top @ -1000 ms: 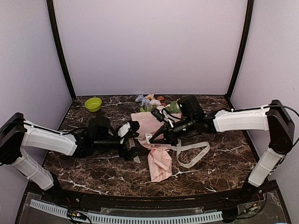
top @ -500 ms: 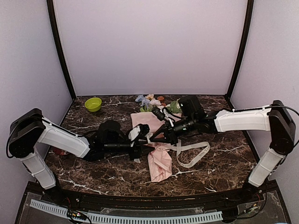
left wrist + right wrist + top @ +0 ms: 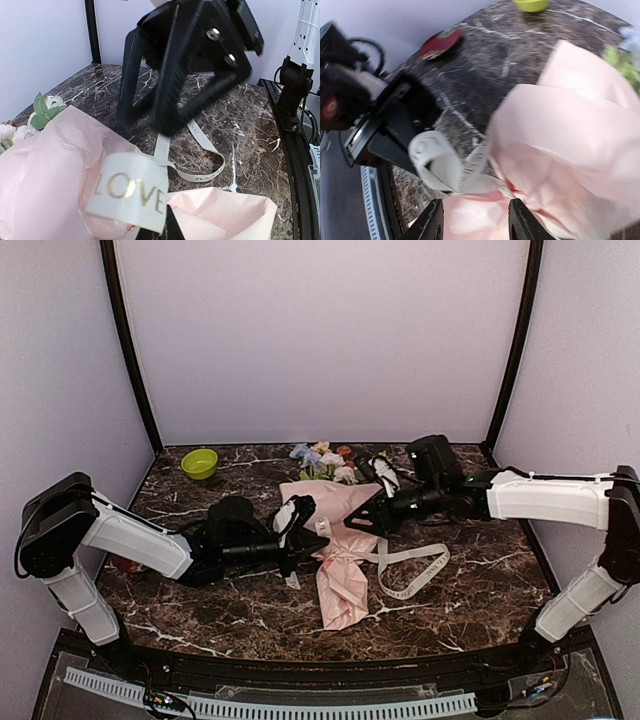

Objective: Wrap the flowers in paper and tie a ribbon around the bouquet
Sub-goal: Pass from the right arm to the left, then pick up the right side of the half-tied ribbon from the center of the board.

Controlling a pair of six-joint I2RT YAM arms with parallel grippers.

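1. Left gripper (image 3: 303, 533): closed right down, pinching a short loop of the ribbon (image 3: 127, 192) just beside the narrow waist of the bouquet (image 3: 335, 508). Reaches in from the left, low over the table (image 3: 480, 585).
2. Ribbon: cream, with gold "LOVE" printed on the pinched loop. Curls up and over at the pinch, then trails off to the right and lies as 1 long flat loop on the marble near the bouquet's lower end. Knotted or not at the waist: cannot be told.
3. Right gripper (image 3: 476, 219): 2 fingers partly spread, with nothing clamped between them. Hangs just above the pink wrap on the right of the waist, tips toward the left gripper and close to it.
4. Bouquet: lying on its side at the middle of the table, wide end toward the back wall, narrow end toward the arms.
5. Flowers (image 3: 325, 458): blue, white, peach and orange blooms with green leaves, showing past the wide end near the table's far edge.
6. Paper (image 3: 340, 590): pale pink, wrapped round the stems, gathered at the waist and flaring again into a crumpled tail on the near side.
7. Green bowl (image 3: 200, 463): at the far left of the table, well apart from the bouquet.
8. Small red flat thing (image 3: 440, 42): on the table by the left arm; too blurred to name.
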